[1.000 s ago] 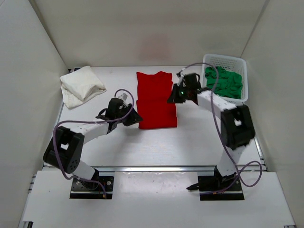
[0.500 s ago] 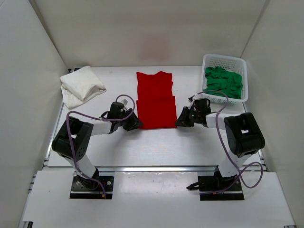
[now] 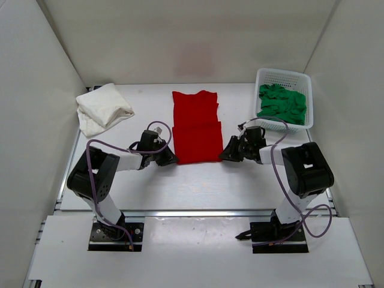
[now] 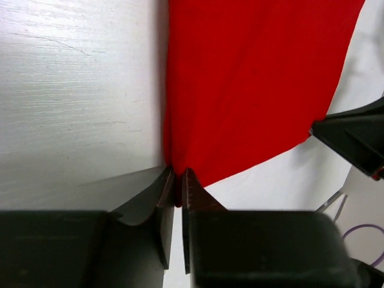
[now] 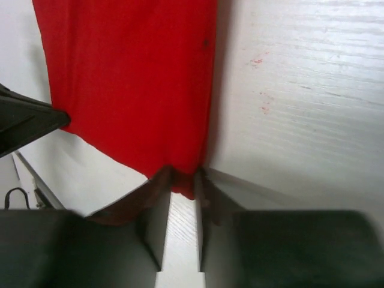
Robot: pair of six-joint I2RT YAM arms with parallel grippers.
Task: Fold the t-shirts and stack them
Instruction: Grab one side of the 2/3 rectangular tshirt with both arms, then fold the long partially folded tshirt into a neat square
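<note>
Red t-shirt [image 5: 129, 84] corner between gripper [image 5: 182, 180] jaws

I read three plain garments: the red t-shirt [image 3: 197, 127] bright, the off-white t-shirt [image 3: 103, 108] pale, the green t-shirt [image 3: 283, 103] vivid. Basket [image 3: 285, 76]: white, perforated. Table [image 3: 240, 180]: white.

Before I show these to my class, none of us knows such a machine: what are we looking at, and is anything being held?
Two robot arms are bolted to a table. One picture looks down from above; the others come from cameras on each wrist. A red t-shirt, folded, lies in the middle, a white t-shirt at back left, a green t-shirt in a basket. The left fingers pinch the red shirt's near left corner; the right fingers stand open around its near right corner.
</note>
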